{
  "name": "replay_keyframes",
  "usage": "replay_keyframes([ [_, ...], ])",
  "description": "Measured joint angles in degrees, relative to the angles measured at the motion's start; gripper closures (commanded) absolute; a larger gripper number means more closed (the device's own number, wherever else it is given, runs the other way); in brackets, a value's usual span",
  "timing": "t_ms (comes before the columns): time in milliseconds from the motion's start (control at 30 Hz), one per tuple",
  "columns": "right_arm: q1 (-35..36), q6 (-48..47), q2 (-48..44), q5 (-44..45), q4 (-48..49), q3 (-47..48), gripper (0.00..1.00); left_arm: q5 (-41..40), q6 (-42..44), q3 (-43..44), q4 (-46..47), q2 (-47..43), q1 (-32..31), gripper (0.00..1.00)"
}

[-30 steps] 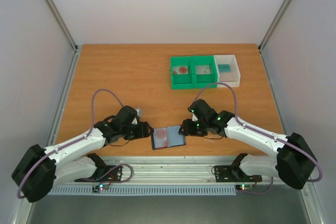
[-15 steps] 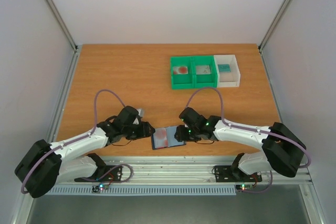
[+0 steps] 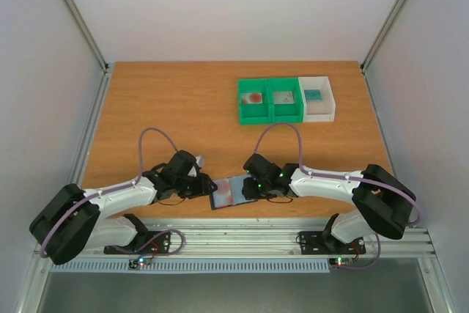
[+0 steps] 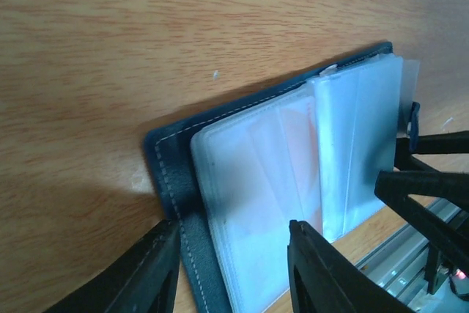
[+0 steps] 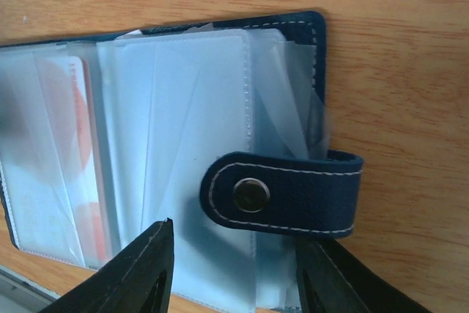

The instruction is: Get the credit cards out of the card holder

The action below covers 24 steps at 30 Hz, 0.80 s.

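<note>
Left claw (image 4: 234, 278): its two dark fingers are spread, straddling the stitched left edge of the card holder (image 4: 293, 174) and pinching nothing. Right claw (image 5: 236, 276): also spread, with one finger just beyond the snap tab's tip, the other at its lower edge, and nothing held.

The navy card holder lies open on the counter (image 3: 168, 108), close to its front edge, between the two claws. A red-and-white credit card (image 5: 82, 122) shows through the cloudy plastic sleeves.

Likely risks:
- A claw may grip a slippery sleeve instead of the card inside it, lifting the whole holder.
- A sideways push could slide the holder off the nearby front edge.
- The tab lies across the sleeves and could catch a finger.
- The claws face each other at close range, so they could collide.

Both arms reach low and inward from their bases. Their forearms are nearly level above the counter, and their wrists point at each other across the holder.
</note>
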Motion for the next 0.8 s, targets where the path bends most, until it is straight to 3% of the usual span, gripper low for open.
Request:
replay_keyframes([
  [267, 0.9, 0.4, 0.1, 0.1, 0.6, 0.0, 0.69, 0.5, -0.2, -0.7, 2.6, 0.5, 0.0, 0.68],
  [800, 1.9, 1.6, 1.4, -1.2, 3.3, 1.1, 0.69, 1.1, -0.1, -1.7, 5.3, 1.9, 0.0, 0.7],
])
